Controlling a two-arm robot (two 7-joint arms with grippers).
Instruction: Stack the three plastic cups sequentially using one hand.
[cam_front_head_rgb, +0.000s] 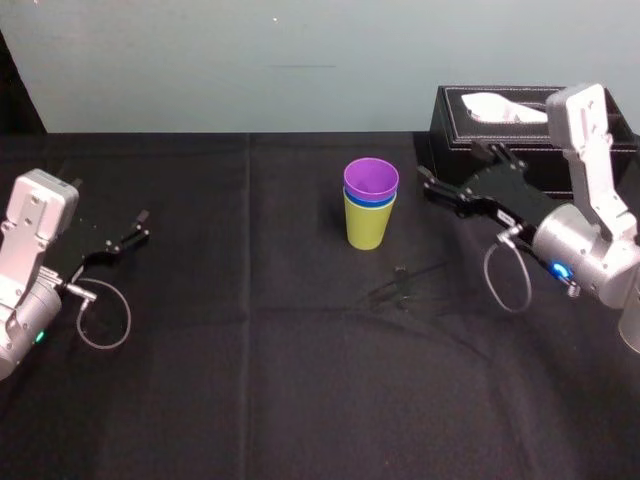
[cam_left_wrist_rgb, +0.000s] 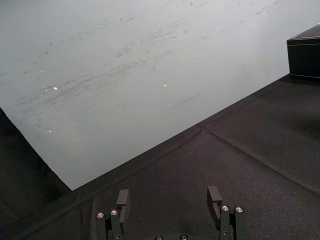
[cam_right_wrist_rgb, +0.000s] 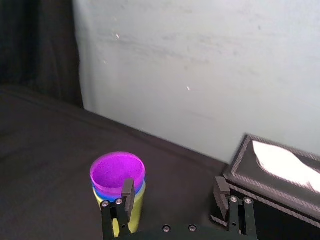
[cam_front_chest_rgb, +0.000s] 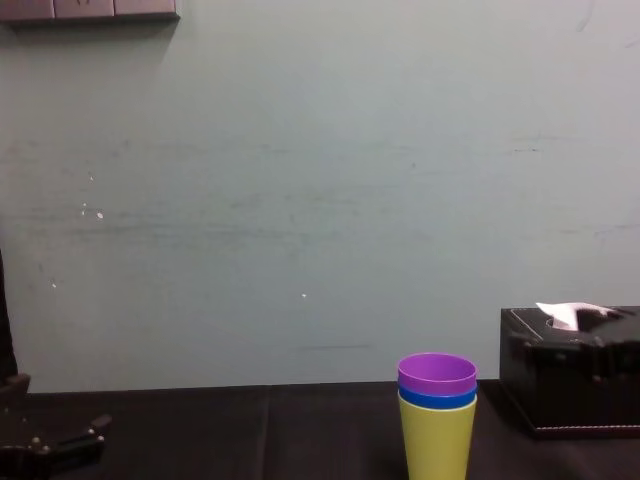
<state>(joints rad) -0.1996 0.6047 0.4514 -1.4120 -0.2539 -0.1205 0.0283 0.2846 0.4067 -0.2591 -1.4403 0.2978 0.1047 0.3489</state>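
Purple on blue on yellow-green: three cups nested, both grippers empty

Near the middle of the black cloth-covered table (cam_front_head_rgb: 250, 380), the three tumblers stood upright as a single nested stack. The purple tapered plastic cup (cam_front_head_rgb: 370, 179) sat innermost and highest, its open mouth facing up. The blue plastic cup (cam_front_head_rgb: 371, 201) showed as a thin band just under the purple rim. The yellow-green plastic cup (cam_front_head_rgb: 368, 229) was outermost, carried the other two and rested on the table.

The right gripper (cam_front_head_rgb: 428, 184) hung just to the right of the stack, at about rim height, pointing toward it but apart from it. Its two black fingers (cam_right_wrist_rgb: 127, 189) were spread wide with nothing between them, and in the right wrist view the stack appeared beyond one of them.

A black leather tissue box (cam_front_head_rgb: 455, 125) with a white tissue poking out of its top stood at the back right, behind that arm.

The left gripper (cam_front_head_rgb: 140, 226) was low at the table's left side, well apart from the cups, its fingers likewise parted and empty over bare cloth.
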